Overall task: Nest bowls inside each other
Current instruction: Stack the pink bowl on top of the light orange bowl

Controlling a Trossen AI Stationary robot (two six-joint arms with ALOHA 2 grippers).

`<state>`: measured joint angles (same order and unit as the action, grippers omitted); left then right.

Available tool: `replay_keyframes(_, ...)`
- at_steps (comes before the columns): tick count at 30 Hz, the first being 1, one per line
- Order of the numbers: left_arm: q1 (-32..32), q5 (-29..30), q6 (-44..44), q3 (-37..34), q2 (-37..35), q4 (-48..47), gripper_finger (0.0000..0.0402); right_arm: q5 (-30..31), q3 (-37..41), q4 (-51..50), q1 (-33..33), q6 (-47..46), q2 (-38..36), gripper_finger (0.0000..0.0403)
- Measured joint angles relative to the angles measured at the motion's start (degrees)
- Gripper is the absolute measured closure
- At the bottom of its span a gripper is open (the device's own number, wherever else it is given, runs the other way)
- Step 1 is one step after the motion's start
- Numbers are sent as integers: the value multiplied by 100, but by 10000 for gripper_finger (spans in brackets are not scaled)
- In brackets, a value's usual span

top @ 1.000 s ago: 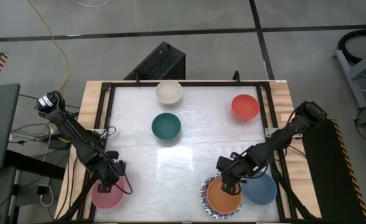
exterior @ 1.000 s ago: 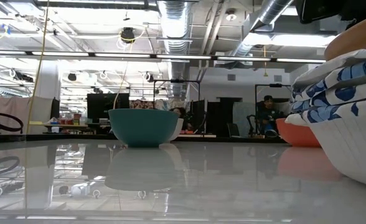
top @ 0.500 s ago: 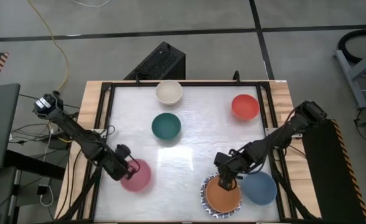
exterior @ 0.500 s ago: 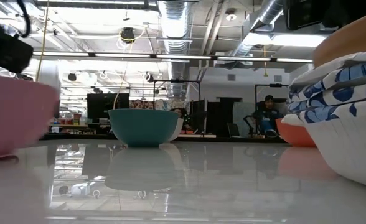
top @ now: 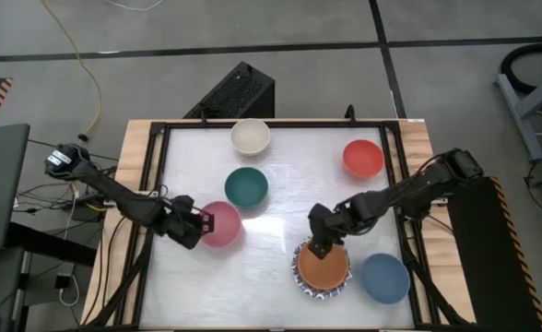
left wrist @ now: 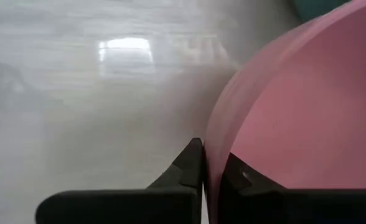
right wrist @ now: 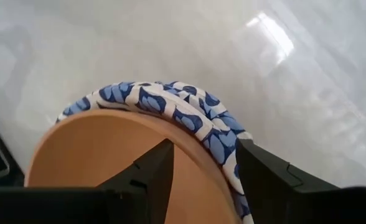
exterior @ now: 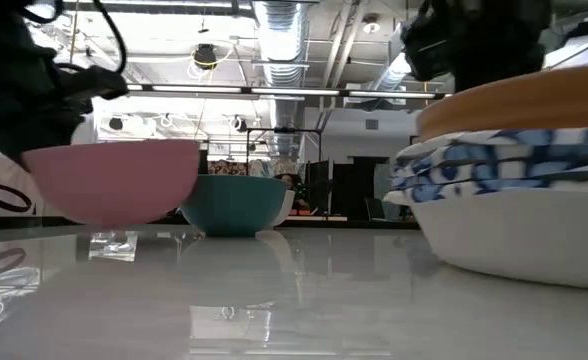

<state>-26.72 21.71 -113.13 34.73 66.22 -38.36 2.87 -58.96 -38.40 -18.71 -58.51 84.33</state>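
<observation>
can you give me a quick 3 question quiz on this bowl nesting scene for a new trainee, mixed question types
1. True or false: the left gripper is shut on the rim of the pink bowl.
2. Multiple choice: which bowl sits topmost in the stack of blue-and-white patterned bowls? A) red B) orange C) dark green
3. Short answer: which plain bowl stands on the table right beside that stack, toward the right arm's side?

Key
1. True: in the left wrist view its fingers pinch the pink rim.
2. B: the orange bowl; the right gripper straddles the stack's rim.
3. The blue bowl.
</observation>
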Motion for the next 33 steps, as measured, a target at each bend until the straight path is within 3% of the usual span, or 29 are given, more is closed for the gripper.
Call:
replay_keyframes(9, 296, 354, -85, -3, 2, 652, 401, -733, -2, 220, 193, -175, 0, 209)
replay_keyframes(24, 297, 629, 289, -3, 2, 646, 401, -828, -2, 184, -250, 186, 0, 207)
replay_keyframes(33, 295, 643, 403, -3, 2, 839, 401, -1209, -129, 174, -238, 272, 0, 149)
